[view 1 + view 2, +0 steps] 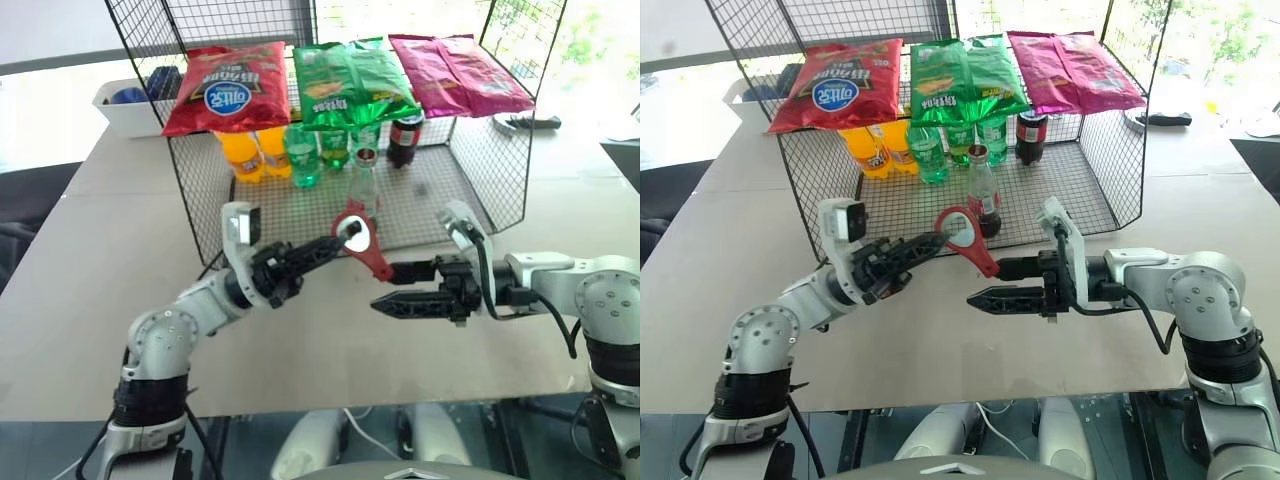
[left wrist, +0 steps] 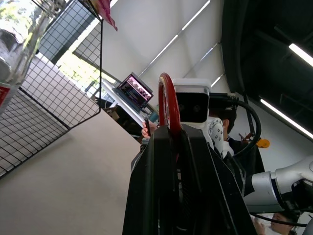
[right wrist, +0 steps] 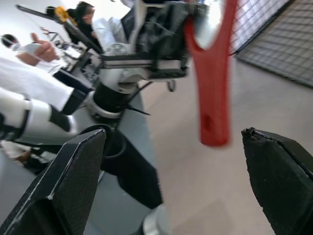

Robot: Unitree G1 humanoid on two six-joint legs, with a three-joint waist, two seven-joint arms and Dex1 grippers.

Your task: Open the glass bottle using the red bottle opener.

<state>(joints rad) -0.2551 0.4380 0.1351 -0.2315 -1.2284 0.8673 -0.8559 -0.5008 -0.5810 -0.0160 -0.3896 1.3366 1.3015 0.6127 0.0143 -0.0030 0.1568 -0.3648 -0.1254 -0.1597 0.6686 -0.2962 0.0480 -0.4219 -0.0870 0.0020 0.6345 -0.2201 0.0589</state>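
The glass bottle [image 1: 983,195] stands upright near the front of the wire basket [image 1: 470,175], with its metal cap on, a red label and dark cola. My left gripper [image 1: 335,241] is shut on the ring head of the red bottle opener [image 1: 366,252], holding it in the air in front of the basket. The opener's handle [image 3: 212,98] slants down toward my right gripper [image 1: 382,287]. That gripper is open and level, with the handle tip between its fingers [image 3: 73,181]. The left wrist view has the opener ring [image 2: 166,103] edge-on and the bottle [image 2: 14,44] to one side.
Three chip bags [image 1: 350,85] lie across the basket top. Orange soda bottles [image 1: 250,155], green bottles [image 1: 305,155] and a bigger dark cola bottle [image 1: 405,140] stand at the basket's back. A white bin [image 1: 130,105] sits at the back left. People [image 3: 29,78] stand off the table.
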